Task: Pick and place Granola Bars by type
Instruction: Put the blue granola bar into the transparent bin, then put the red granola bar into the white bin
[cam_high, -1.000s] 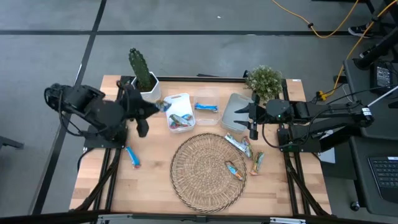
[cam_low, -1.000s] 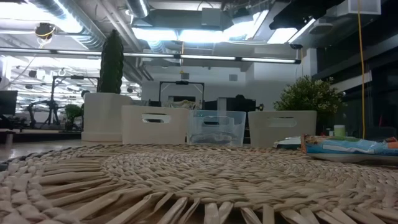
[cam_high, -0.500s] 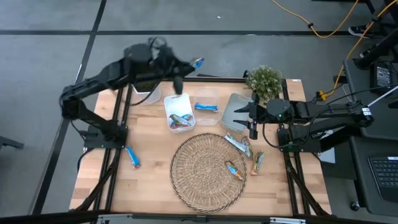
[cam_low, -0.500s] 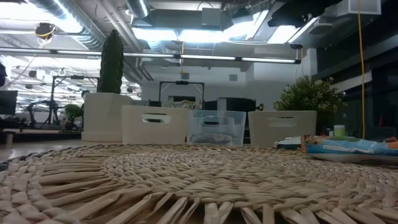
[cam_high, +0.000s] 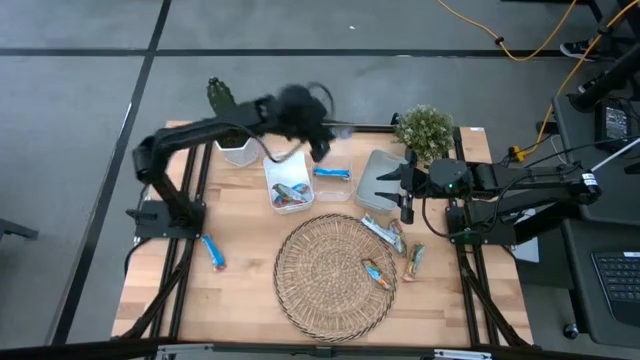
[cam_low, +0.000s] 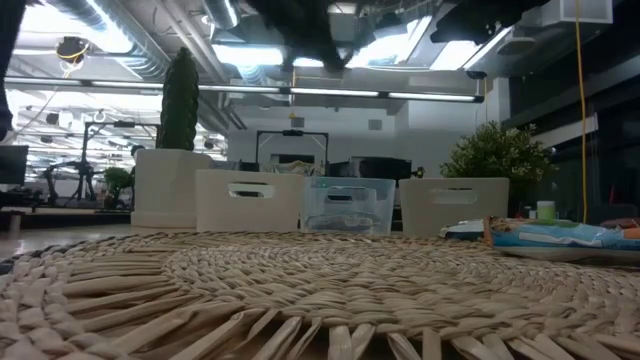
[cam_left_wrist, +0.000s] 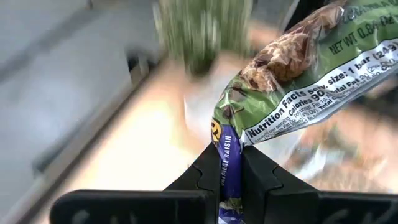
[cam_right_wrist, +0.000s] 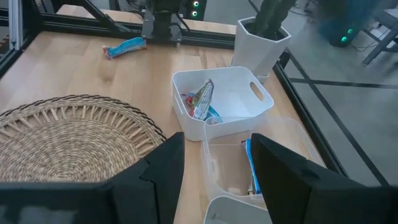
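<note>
My left gripper (cam_high: 320, 148) hangs in the air over the far side of the table, near the white tub (cam_high: 288, 182) and the clear tub (cam_high: 333, 172), shut on a granola bar (cam_left_wrist: 298, 68) with a green-brown wrapper and a purple end. The white tub holds several bars, and the clear tub holds one blue bar (cam_right_wrist: 250, 163). Loose bars lie flat: a blue one (cam_high: 212, 250) on the left of the table, a silvery one (cam_high: 383, 230) and an orange-brown one (cam_high: 378, 272) on the woven mat (cam_high: 320, 290). My right gripper (cam_high: 405, 200) waits open beside a third tub (cam_high: 378, 178). My left gripper pinches the bar's purple end (cam_left_wrist: 228, 163) between its two fingers. The rest of the bar reaches forward beyond the fingertips (cam_left_wrist: 261, 171), lifted clear of the table and the tubs.
A potted cactus (cam_high: 228, 125) stands at the far left corner and a small bushy plant (cam_high: 425, 128) at the far right. One more bar (cam_high: 415, 258) lies on the wood right of the mat. The three tubs stand in a row along the far side.
My left arm has swung from the table's left side up over the far edge, then rightward and down toward the tubs, carrying the bar with its fingers shut. The right arm has kept still.
</note>
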